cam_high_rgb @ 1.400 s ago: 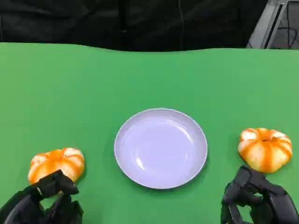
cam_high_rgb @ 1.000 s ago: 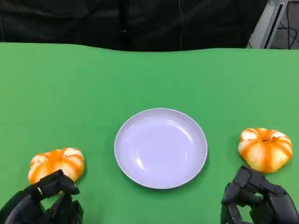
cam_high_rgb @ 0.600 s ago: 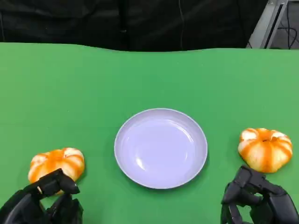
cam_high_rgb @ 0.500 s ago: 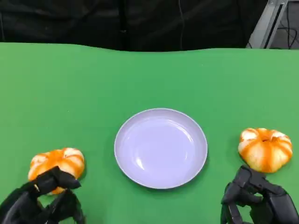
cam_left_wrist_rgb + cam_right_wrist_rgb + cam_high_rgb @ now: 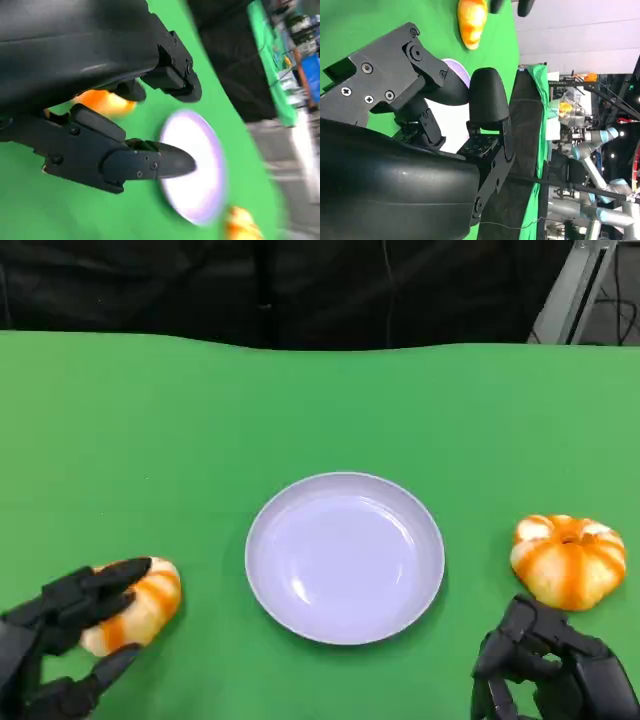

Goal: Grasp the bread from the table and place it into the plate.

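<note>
**Left robot hand opens near the bread**

While the right robot hand (image 5: 545,670) stays curled and empty near the plate (image 5: 345,557), the left robot hand (image 5: 60,640) is spreading its fingers near the left bread (image 5: 135,602), not yet clamped. Grasping has not begun yet. That roundish bread lies flat on the worktop (image 5: 300,410), left of the plate, long axis running slantwise.

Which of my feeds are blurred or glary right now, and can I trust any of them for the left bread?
Head view: sharp and evenly lit, soft highlights on the plate, left bread crisp beside the left hand. Left wrist view: motion-smeared, plate and both breads smudged. Right wrist view: right hand sharp up close, background cluttered and bright.
</note>
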Action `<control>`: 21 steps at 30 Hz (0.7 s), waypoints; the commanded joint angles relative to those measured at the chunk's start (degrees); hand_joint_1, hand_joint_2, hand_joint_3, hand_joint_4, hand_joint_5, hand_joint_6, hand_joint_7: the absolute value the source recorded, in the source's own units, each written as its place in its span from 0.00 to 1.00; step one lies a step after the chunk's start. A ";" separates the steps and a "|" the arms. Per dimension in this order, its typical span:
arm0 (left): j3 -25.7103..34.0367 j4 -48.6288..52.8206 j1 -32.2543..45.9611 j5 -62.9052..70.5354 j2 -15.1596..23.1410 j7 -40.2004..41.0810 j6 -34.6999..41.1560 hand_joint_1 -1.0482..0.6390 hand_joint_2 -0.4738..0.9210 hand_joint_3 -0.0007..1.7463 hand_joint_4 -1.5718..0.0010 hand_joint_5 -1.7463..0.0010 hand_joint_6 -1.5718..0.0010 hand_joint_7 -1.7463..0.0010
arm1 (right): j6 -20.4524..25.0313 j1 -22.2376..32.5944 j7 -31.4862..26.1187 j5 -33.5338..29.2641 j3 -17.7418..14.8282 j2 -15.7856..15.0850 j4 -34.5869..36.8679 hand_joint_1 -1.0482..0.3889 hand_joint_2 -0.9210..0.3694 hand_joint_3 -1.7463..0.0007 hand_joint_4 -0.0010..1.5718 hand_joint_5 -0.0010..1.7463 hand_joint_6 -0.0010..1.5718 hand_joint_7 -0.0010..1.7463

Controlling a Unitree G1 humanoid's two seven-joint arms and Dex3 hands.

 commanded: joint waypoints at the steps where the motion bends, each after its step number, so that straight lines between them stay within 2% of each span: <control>1: -2.90 -3.20 -1.69 37.17 7.73 24.49 -5.00 0.06 1.00 0.15 0.89 0.97 0.74 0.99 | 0.32 -0.37 -0.37 0.61 -0.76 -0.60 0.21 0.63 0.31 0.28 0.53 1.00 0.47 0.91; 2: -3.62 -3.24 -2.13 41.19 8.39 27.41 -4.05 0.06 1.00 0.10 0.88 0.97 0.73 0.99 | 0.23 -0.38 -0.41 0.56 -0.75 -0.56 0.28 0.63 0.31 0.28 0.53 1.00 0.47 0.91; 5: -5.55 -2.00 -3.42 46.78 9.61 30.95 -1.54 0.06 1.00 0.08 0.88 0.98 0.74 1.00 | 0.02 -0.45 -0.30 0.68 -0.76 -0.48 0.48 0.63 0.31 0.27 0.53 1.00 0.47 0.91; 12: -11.15 0.96 -7.61 53.27 12.46 28.27 7.09 0.03 1.00 0.10 0.95 1.00 0.78 1.00 | 0.21 -0.15 -0.80 0.03 -0.47 -0.32 -0.05 0.62 0.31 0.27 0.53 1.00 0.47 0.91; 21: -17.29 9.17 -12.47 52.46 14.29 30.24 9.89 0.02 1.00 0.12 0.95 0.99 0.78 1.00 | -0.24 -0.20 -0.59 0.27 -0.32 -0.42 0.10 0.63 0.30 0.28 0.53 1.00 0.46 0.91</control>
